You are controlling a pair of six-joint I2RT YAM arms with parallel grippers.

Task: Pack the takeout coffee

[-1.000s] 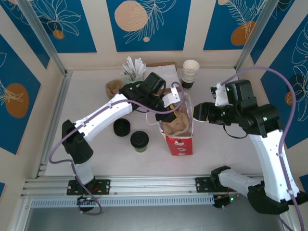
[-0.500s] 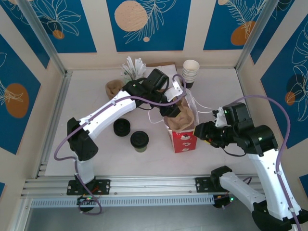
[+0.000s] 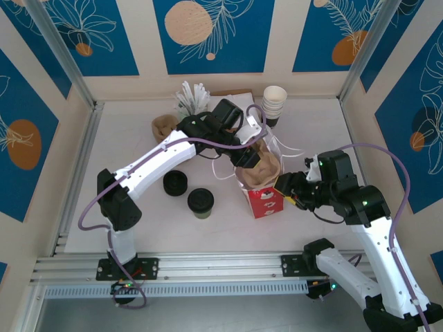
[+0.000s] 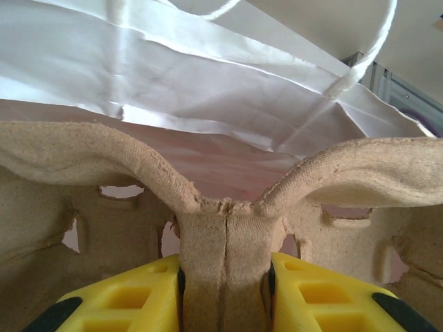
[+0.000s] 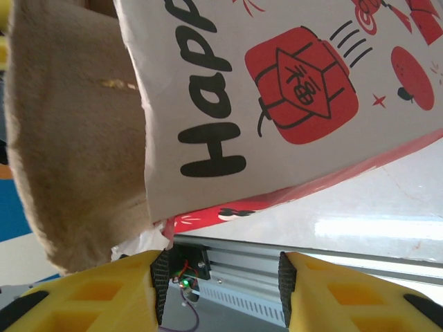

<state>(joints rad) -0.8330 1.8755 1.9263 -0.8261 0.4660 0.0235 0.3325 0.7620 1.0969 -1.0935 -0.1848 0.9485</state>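
The paper bag [image 5: 277, 104] in front of the right end effector [image 5: 220, 266] is white with a red narrow side. It carries the black letters "Happ", with the rest of the word cut off, and a red lantern drawing [image 5: 301, 93] with a Chinese character inside it. The fingers of this end effector are spread just short of the bag's side edge, and nothing is clamped between them. A brown moulded-pulp cup carrier [image 4: 225, 235] sits in the bag's open mouth. The left end effector [image 4: 225, 277] pinches the carrier's central ridge between its yellow fingers, with the bag's creased white inner wall and a rope handle just beyond. The takeout coffee [image 3: 201, 201] stands on the worktop [image 3: 124, 131] outside the bag, well apart from the left end effector, to its left and nearer the arm bases. It is a short cup with dark olive-brown sides and a round black lid. A low stack of black lids [image 3: 175, 183] sits near it. A stack of pale lidless cups [image 3: 274, 104] stands beyond the left end effector.
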